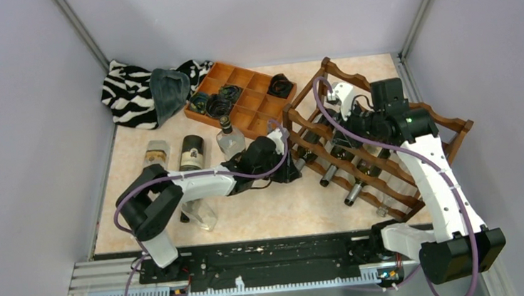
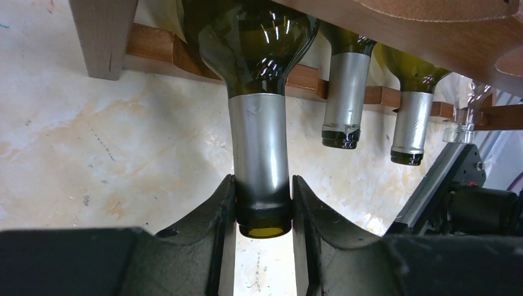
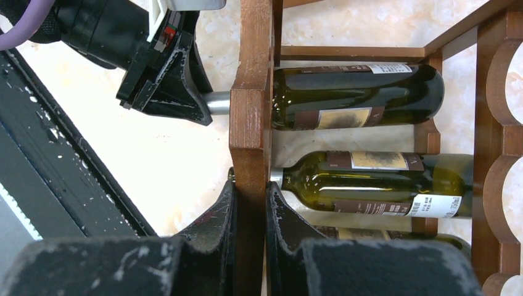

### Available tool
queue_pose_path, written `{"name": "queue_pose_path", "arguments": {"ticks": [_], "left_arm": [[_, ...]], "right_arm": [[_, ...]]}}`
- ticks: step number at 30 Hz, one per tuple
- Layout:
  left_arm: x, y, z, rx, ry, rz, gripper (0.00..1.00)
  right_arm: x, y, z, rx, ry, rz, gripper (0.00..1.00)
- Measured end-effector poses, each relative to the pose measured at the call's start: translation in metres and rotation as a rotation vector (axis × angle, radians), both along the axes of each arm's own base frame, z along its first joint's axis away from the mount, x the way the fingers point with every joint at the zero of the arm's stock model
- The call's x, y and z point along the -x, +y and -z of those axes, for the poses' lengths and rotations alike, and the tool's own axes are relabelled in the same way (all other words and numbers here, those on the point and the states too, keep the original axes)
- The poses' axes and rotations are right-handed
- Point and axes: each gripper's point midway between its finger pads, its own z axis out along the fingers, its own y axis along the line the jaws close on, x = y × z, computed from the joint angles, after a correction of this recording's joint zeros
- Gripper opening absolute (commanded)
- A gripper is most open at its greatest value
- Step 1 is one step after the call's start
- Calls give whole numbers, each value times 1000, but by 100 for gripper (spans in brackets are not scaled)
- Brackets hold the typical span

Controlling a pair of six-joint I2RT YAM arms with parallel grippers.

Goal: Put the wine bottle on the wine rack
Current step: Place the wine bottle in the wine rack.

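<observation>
Green glass wine bottle (image 2: 258,117) lies on its side in the reddish-brown wooden wine rack (image 1: 388,144), at the end of a row of bottles. Its silver-foiled neck sticks out toward the arms. Left tool (image 2: 262,213) is clamped on that neck near the mouth, with both fingers against the foil. Right tool (image 3: 250,206) is clamped on the rack's front upper rail, one finger on each side. Two more foiled necks (image 2: 342,92) poke out just beside the held one.

Likely risks: the foil looks smooth, so the neck could slip through the fingers. A backward pull or sideways twist could drag the bottle off its scalloped rail or knock the neighbouring bottle. If the right tool let go, a push could slide the whole rack across the marbled bench (image 1: 272,215).

Hard to make out: the left wrist view cuts off the bottle's body, so its seating on the rear rail is unclear there. From above, the left arm covers the neck, and the right arm hides part of the rack.
</observation>
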Motion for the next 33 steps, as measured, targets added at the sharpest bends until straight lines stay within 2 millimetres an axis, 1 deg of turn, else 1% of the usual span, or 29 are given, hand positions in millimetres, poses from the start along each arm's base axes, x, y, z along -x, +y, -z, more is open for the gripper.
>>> {"name": "queue_pose_path", "arguments": {"ticks": [10,14,33], "left_arm": [[3,-4,1,35,40,-28,0],[4,-7,5,40,49,-31,0],[4,-7,6,55,33,-36,0]], "right_arm": [[0,0,0,0,-2,1,0],[0,0,0,0,-1,2,0],[-1,-1,0,-5,-1,5,0]]}}
